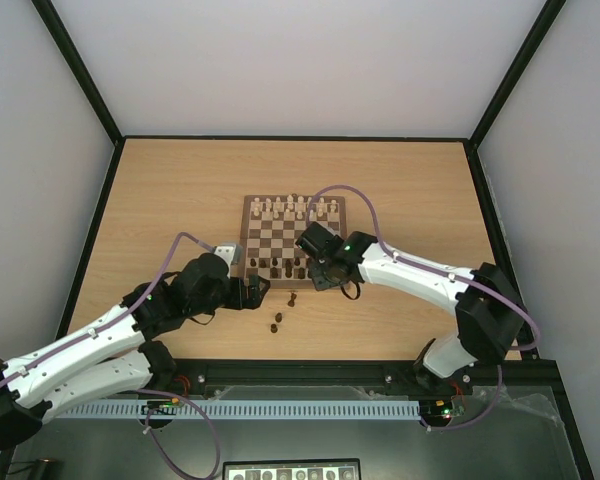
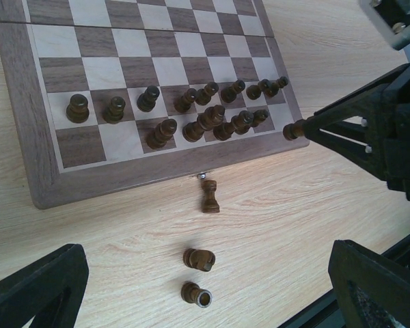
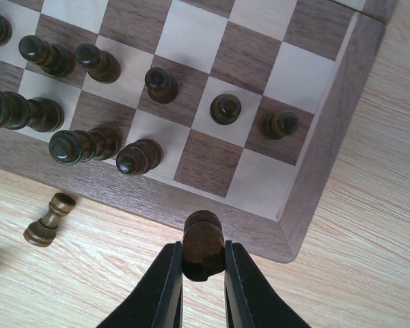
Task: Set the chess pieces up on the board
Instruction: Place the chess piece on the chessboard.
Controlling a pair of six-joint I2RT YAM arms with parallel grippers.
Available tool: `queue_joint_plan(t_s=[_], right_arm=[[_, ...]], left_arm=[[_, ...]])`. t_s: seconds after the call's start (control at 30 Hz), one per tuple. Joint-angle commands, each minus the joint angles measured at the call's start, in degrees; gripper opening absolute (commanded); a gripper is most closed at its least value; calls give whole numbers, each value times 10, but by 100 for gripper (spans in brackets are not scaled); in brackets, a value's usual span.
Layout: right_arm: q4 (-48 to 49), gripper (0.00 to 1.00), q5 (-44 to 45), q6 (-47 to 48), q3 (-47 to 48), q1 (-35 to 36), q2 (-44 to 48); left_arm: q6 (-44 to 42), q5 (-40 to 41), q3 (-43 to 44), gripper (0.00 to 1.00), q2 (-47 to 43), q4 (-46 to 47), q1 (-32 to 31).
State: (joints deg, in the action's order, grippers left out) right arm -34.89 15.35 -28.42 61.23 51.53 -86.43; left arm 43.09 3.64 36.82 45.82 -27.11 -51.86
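The board (image 1: 294,200) lies mid-table, with cream pieces on its far rows and several dark brown pieces (image 1: 280,264) on its near rows. My right gripper (image 3: 203,270) is shut on a dark brown piece (image 3: 203,247) and holds it over the board's near right border (image 3: 307,198); it also shows in the left wrist view (image 2: 293,128). Three dark pieces lie off the board on the table: one near the edge (image 2: 209,195) and two closer (image 2: 199,259) (image 2: 195,294). My left gripper (image 2: 205,301) is open and empty above the board's near left corner.
The board's near right squares (image 3: 212,164) hold no piece. A black frame runs along the table's near edge (image 1: 380,368). Grey walls enclose the table on three sides.
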Motion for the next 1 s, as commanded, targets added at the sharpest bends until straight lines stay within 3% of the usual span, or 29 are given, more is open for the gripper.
queue_joint_plan(t_s=[0.0, 0.97], right_arm=[[2, 14, -12, 15, 10, -6, -21], [35, 14, -23, 41, 30, -36, -77]], left_arm=[[-2, 7, 19, 99, 1, 7, -3], [-4, 10, 15, 99, 14, 18, -3]])
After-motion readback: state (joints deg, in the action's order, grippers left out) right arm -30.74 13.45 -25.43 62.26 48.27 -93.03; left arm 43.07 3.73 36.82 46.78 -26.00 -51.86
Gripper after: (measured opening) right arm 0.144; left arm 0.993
